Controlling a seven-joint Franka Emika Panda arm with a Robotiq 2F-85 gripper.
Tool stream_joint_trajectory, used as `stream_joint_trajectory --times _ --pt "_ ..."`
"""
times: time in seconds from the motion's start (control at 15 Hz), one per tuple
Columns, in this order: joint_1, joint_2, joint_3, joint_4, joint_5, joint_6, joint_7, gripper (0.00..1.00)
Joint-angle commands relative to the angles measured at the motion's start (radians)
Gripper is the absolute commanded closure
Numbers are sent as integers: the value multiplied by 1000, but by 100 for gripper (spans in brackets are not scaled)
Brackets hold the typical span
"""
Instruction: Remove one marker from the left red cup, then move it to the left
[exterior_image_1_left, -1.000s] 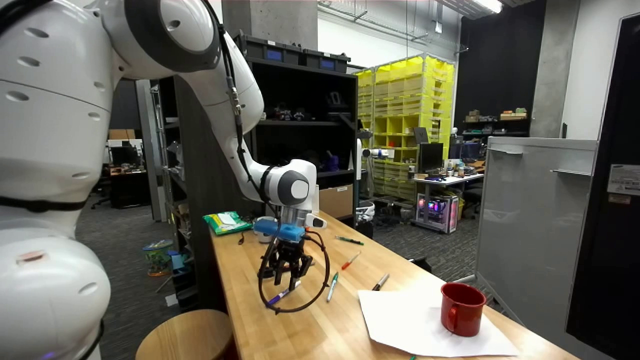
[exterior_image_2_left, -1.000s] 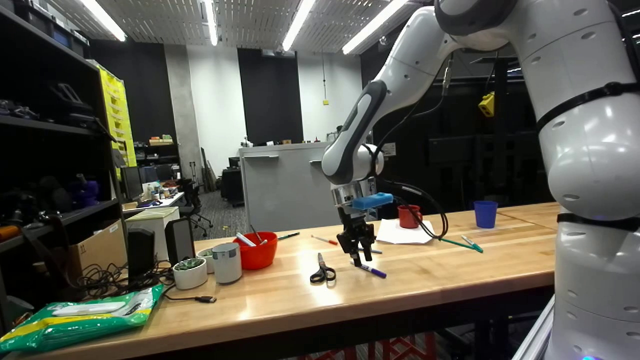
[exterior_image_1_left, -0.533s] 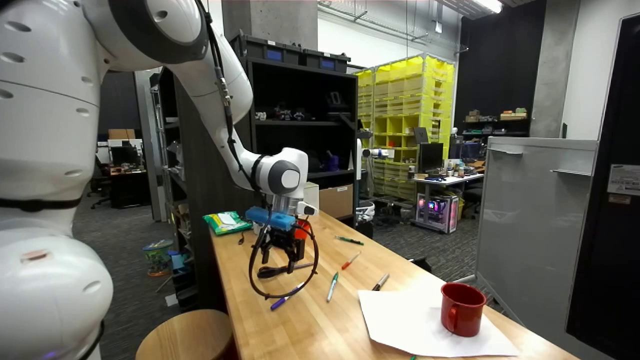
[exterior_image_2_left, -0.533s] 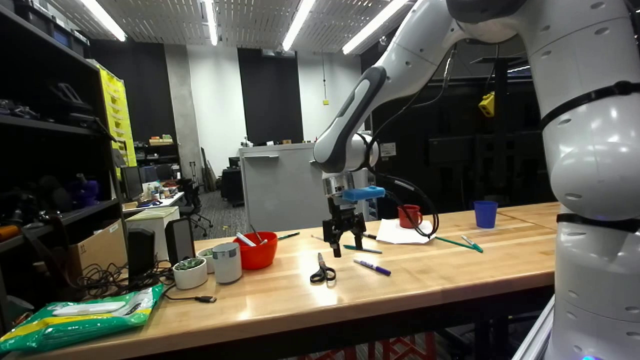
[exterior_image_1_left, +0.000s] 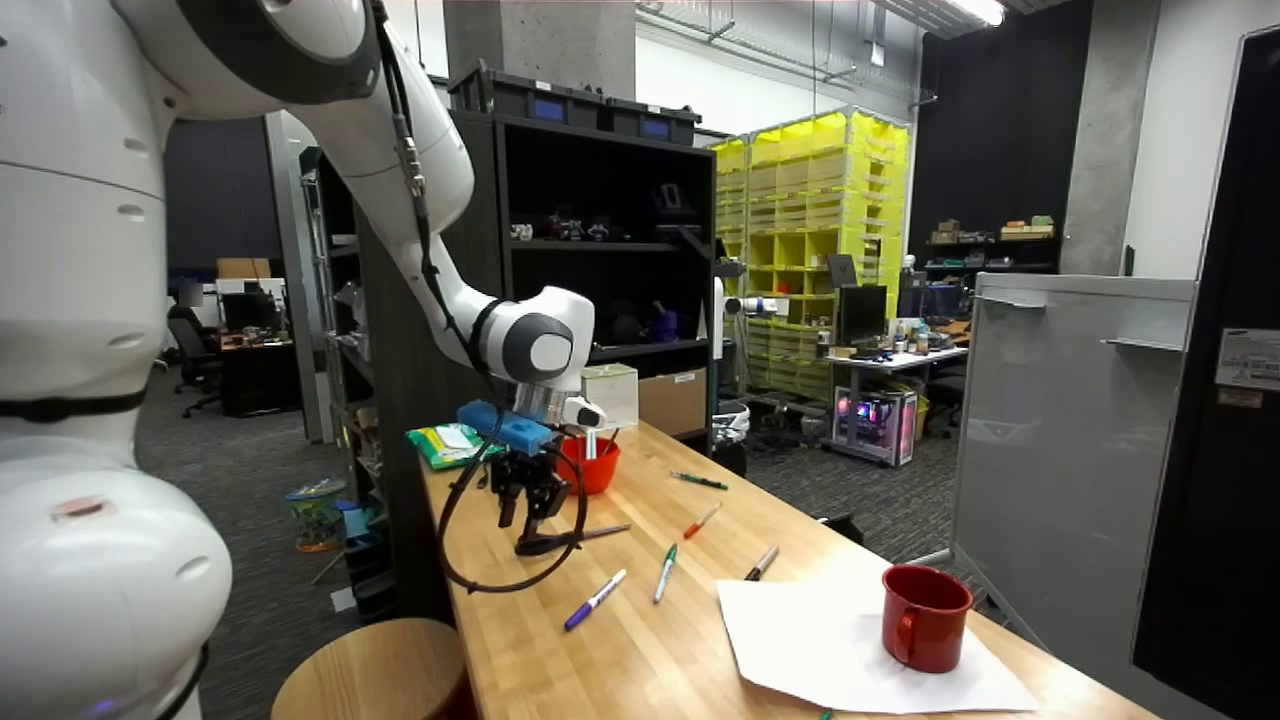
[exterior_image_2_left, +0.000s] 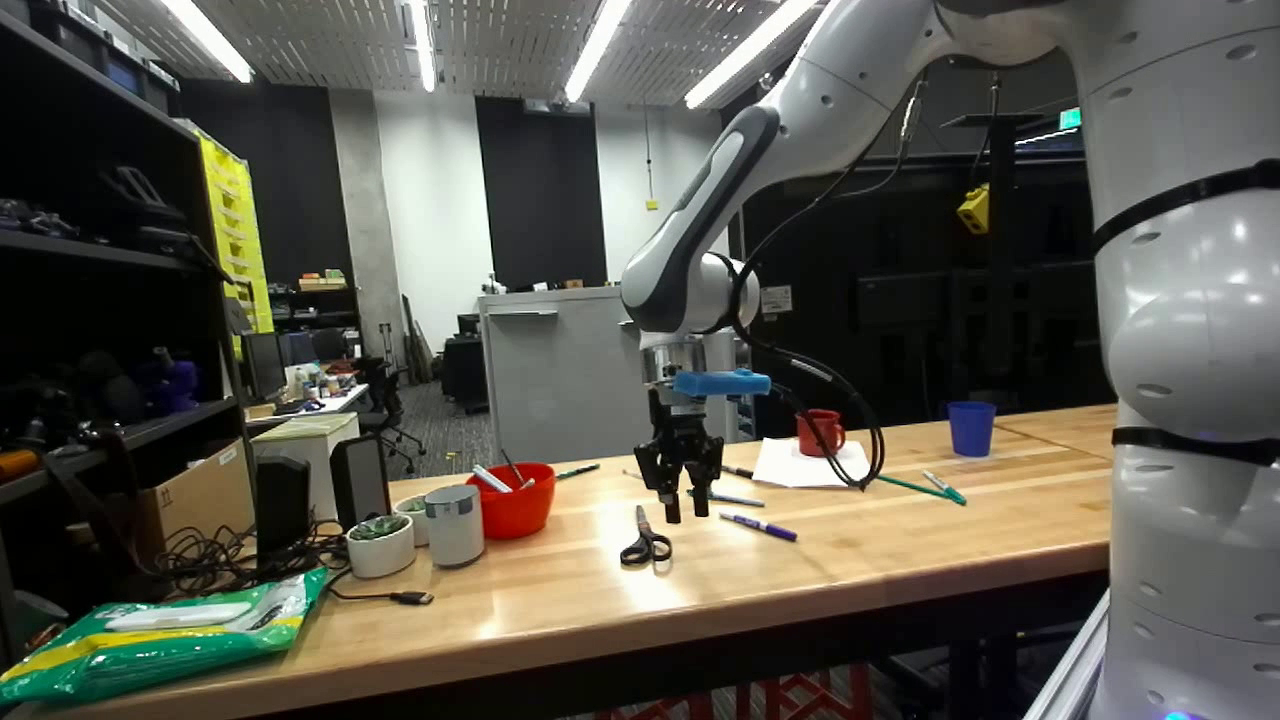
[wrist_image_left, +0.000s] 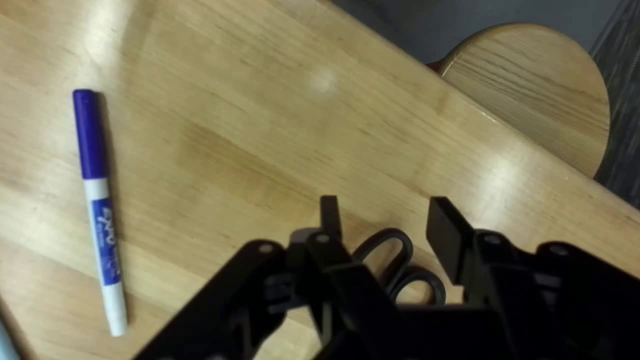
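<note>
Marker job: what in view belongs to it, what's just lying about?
For the job:
purple-capped marker
squat bright-red cup
hand

Lying about:
scissors
dark-red mug
white paper
blue cup
grey-white cup
green packet

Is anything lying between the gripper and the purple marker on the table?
Nothing visible does. In the wrist view, tabletop shows between the open gripper and the purple marker. The scissors look off that path, their handles showing between the gripper's jaws.
</note>
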Motion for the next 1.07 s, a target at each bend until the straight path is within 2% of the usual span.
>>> stream_joint_trajectory --times 0.0,0.2,0.33,0.4,0.47,0.6,1.0 --pt "5 -39 -7 -61 14 22 36 81" --pt "3 -19 -12 -57 7 28 32 100" --pt "5 -11 -12 -42 0 26 31 100" --pt "9 -7 -9 -25 -10 24 28 74" --pt "14 0 -7 -4 -25 22 29 74" --pt "23 18 0 51 -53 20 11 65" --pt "-2 99 -18 215 -143 34 -110 23"
